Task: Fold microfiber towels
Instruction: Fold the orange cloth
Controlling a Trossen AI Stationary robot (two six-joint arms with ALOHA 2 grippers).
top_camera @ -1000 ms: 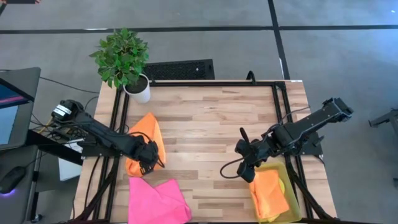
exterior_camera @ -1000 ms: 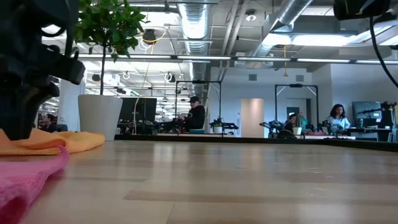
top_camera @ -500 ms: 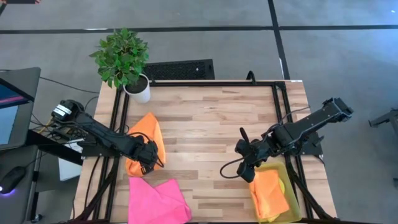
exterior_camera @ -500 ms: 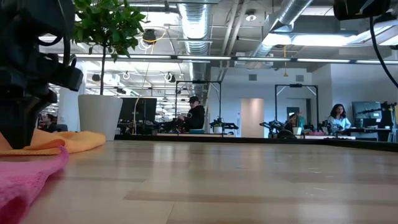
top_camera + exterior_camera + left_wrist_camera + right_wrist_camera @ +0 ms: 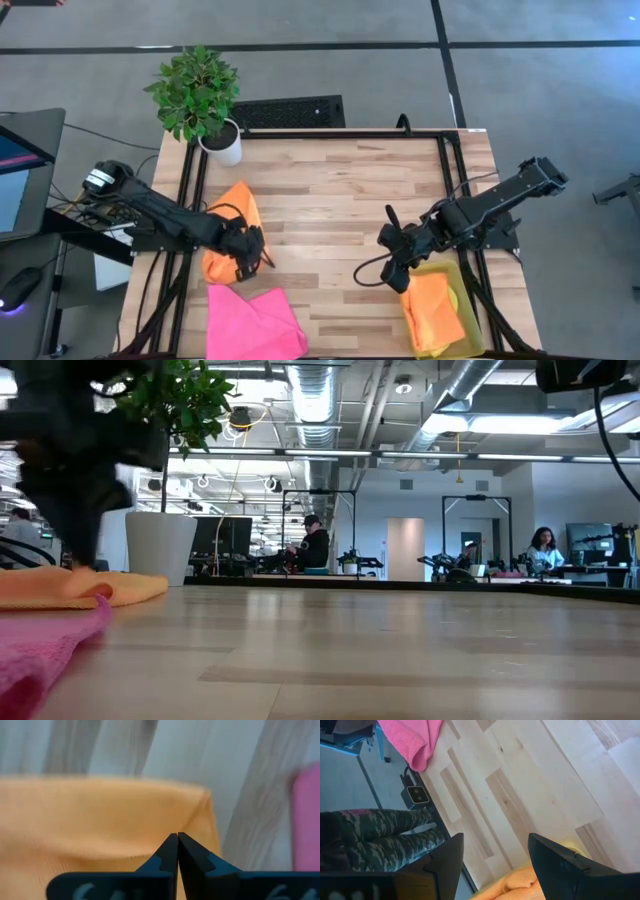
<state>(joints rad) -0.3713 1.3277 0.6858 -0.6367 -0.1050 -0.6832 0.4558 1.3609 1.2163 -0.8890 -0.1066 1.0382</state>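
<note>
An orange microfiber towel (image 5: pixel 228 225) lies bunched on the left of the wooden table; the low view shows it flat on the wood (image 5: pixel 80 588). My left gripper (image 5: pixel 250 258) is over the towel's near right part, shut on it (image 5: pixel 177 837). A hot pink towel (image 5: pixel 255 320) lies at the near edge, just in front of the orange one. Another orange towel (image 5: pixel 435 312) lies in the yellow bin (image 5: pixel 466 290) at the near right. My right gripper (image 5: pixel 393 268) hovers open by the bin's far left corner, holding nothing (image 5: pixel 492 865). My left gripper pinches the orange towel between its two fingertips (image 5: pixel 170 845), a little in from a corner (image 5: pixel 202 800) of the cloth. The fingers come from above, pointing down. Whether they have one layer or several, I cannot tell. The towel still lies on the table.
A potted plant (image 5: pixel 200 100) stands at the far left corner. Bare wood (image 5: pixel 340 200) stretches across the table's middle and far side. A person's legs in camouflage trousers (image 5: pixel 380 835) show beyond the near edge. People sit far off in the room (image 5: pixel 315 545).
My left gripper has shut on the orange towel and has shifted a little toward the table's right edge. The towel has stayed lying where it was.
</note>
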